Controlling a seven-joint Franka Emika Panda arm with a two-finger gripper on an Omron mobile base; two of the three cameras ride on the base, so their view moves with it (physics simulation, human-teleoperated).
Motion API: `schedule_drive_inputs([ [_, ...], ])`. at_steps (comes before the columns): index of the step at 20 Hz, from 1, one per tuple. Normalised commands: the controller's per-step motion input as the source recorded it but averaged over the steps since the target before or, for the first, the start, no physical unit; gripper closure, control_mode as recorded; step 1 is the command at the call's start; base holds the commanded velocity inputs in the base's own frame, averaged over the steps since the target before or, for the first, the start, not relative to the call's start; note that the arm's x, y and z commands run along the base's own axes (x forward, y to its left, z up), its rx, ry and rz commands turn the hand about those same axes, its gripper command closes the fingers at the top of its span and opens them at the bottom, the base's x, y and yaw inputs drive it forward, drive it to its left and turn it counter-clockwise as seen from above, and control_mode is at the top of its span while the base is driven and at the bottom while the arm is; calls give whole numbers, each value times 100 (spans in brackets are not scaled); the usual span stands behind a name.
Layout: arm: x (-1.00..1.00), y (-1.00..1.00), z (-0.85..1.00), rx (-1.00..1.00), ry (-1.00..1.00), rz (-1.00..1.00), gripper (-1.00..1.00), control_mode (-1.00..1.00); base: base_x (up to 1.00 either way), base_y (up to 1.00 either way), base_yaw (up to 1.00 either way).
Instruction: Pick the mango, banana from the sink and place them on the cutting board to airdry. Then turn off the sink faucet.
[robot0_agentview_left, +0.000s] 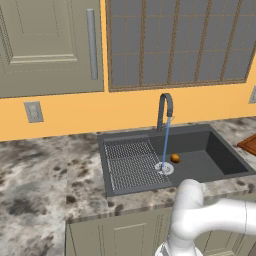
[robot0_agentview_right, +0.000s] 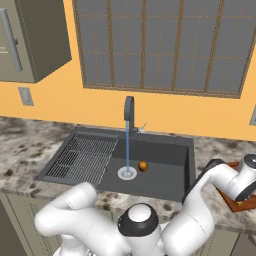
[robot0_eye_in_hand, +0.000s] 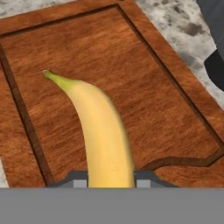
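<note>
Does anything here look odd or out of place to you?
Little does: the sink faucet is running with only the mango near the drain of the sink, and the gripper holds the banana over the cutting board.

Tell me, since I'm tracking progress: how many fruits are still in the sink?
1: the mango lies in the sink beside the drain. The banana is in the gripper over the cutting board.

Banana (robot0_eye_in_hand: 103, 131) runs behind the gripper body at the hand view's bottom, cutting board (robot0_agentview_left: 248, 144) cropped at the right edge, claw tips hidden.
</note>
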Motion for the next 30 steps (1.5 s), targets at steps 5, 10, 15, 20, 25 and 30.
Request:
schedule_drive_inputs([
  [5, 4, -8, -10, 0, 0, 1, 100, -100, 0, 0, 0],
  [10, 5, -2, -12, 0, 0, 1, 100, -100, 0, 0, 0],
  [15, 6, -1, -12, 0, 0, 0, 100, -100, 0, 0, 0],
  [20, 2, 0, -7, 0, 0, 0, -100, -100, 0, 0, 0],
  [25, -8, 0, 10, 0, -8, 1, -100, -100, 0, 0, 0],
  [30, -12, 0, 29, 0, -13, 3, -100, -100, 0, 0, 0],
])
